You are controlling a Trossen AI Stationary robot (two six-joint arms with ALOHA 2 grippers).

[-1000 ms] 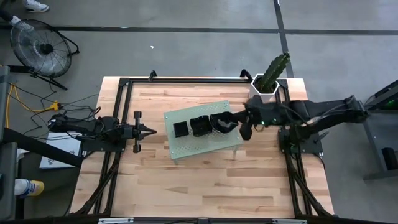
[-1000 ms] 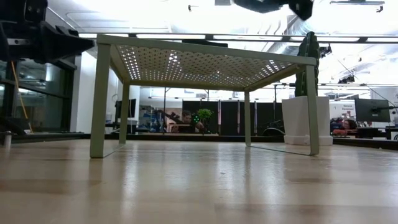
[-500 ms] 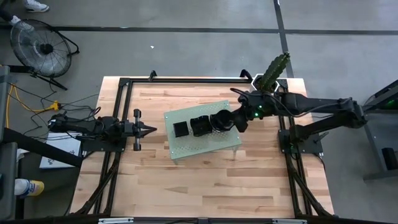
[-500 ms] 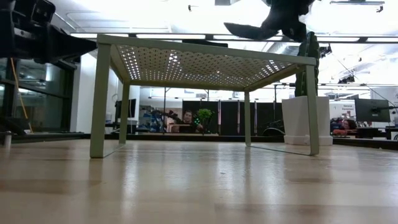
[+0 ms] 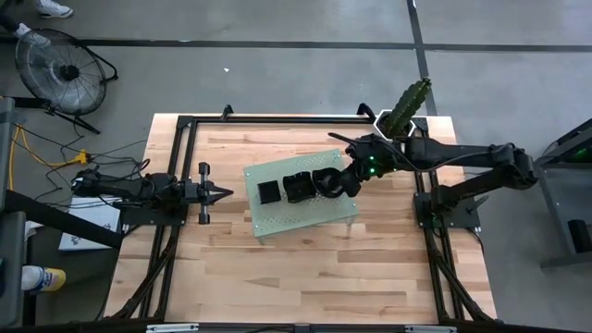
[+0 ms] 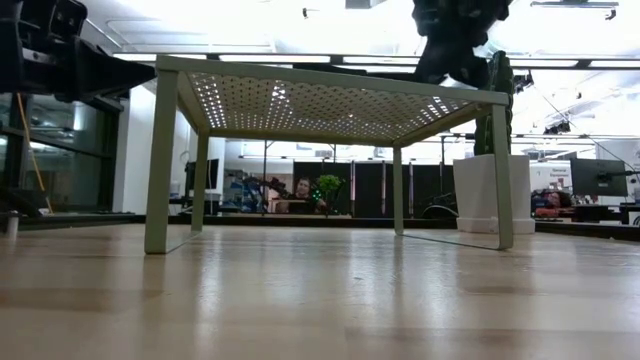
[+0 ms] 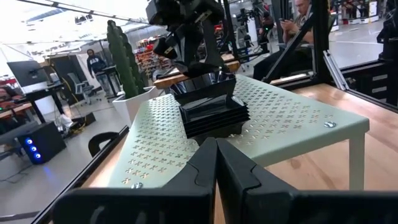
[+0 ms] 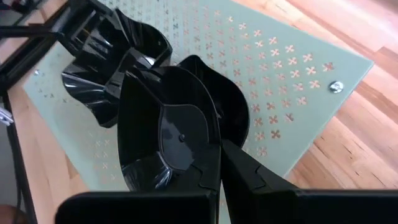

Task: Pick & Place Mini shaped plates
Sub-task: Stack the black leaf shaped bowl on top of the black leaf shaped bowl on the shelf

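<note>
A green perforated board (image 5: pixel 277 218) stands on legs at the table's middle. It carries a stack of square mini shaped plates (image 5: pixel 268 191), a petal-edged stack (image 5: pixel 298 187) and a round dish (image 8: pixel 233 112). My right gripper (image 8: pixel 219 167) hangs over the board's right part, shut on one glossy black plate (image 8: pixel 165 134) above the round dish. My left gripper (image 5: pixel 225 193) is shut and empty, level with the table, left of the board. My right gripper pinches the plate's rim (image 8: pixel 208 149) between its two fingers at the edge nearest the wrist. The fingers slant down from the table's right side. The plate is tilted, its hollow side toward the wrist camera, above the round dish; whether it touches that dish I cannot tell.
A white hexagonal pot with a cactus (image 5: pixel 398 128) stands at the far right corner, close to my right arm. Black frame rails (image 5: pixel 185 139) run along the table's sides. Bare wood lies on the near side of the board.
My right gripper has swung toward the table's left and sunk toward the board with the plate, rolling as it went. The plate, seen from table height, has gone from lying flat to tipped. My left gripper has stayed in place.
</note>
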